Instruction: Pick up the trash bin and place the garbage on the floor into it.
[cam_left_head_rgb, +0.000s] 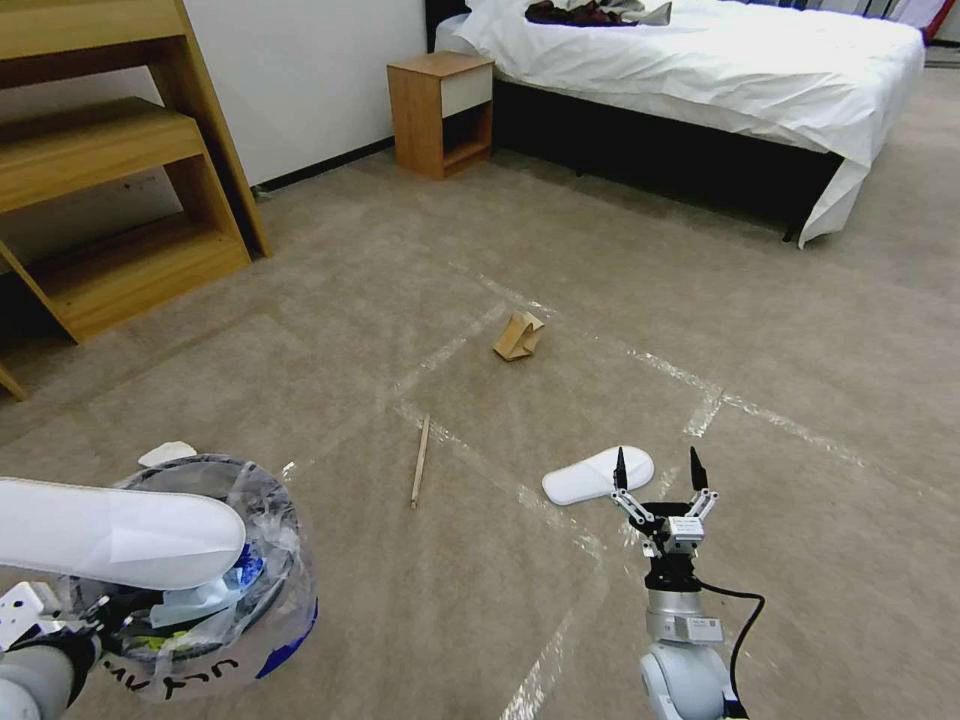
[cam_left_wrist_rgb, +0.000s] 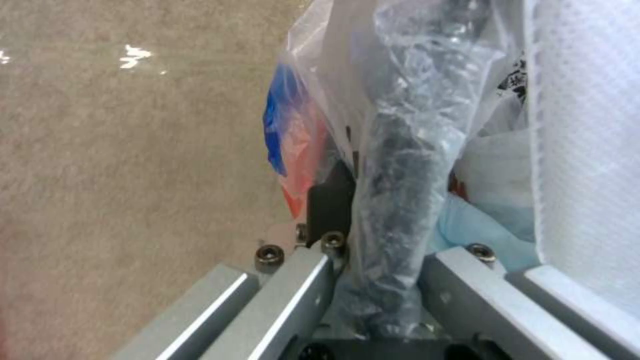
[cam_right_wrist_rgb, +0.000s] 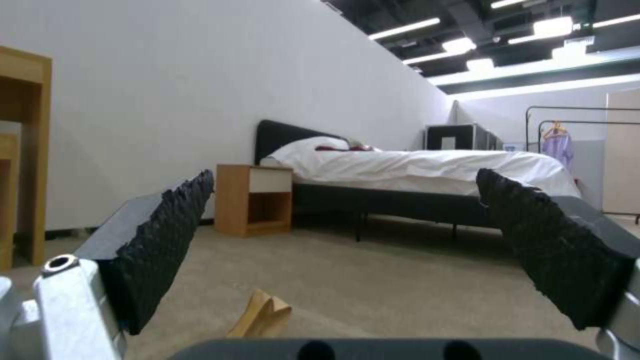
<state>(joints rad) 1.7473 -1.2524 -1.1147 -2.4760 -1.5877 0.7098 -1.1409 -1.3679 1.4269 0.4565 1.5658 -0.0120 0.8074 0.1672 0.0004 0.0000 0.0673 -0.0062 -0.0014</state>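
Left gripper (cam_left_wrist_rgb: 387, 280) fingers clamp trash bin (cam_left_head_rgb: 215, 590) rim, some litter inside; right gripper (cam_left_head_rgb: 655, 470) fingers wide above slipper (cam_left_head_rgb: 597, 476); stick (cam_left_head_rgb: 420, 461), cardboard (cam_left_head_rgb: 519, 336) left on floor (cam_left_head_rgb: 600, 620).

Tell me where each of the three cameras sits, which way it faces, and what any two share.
Head view: on the robot's head, looking forward and down at the floor; both arms show.
Left wrist view: on the left arm, facing the trash bin rim clamped in the left gripper.
Right wrist view: on the right arm, low, facing the bed between the open right gripper fingers.
Shared: brown cardboard in head and right wrist views.
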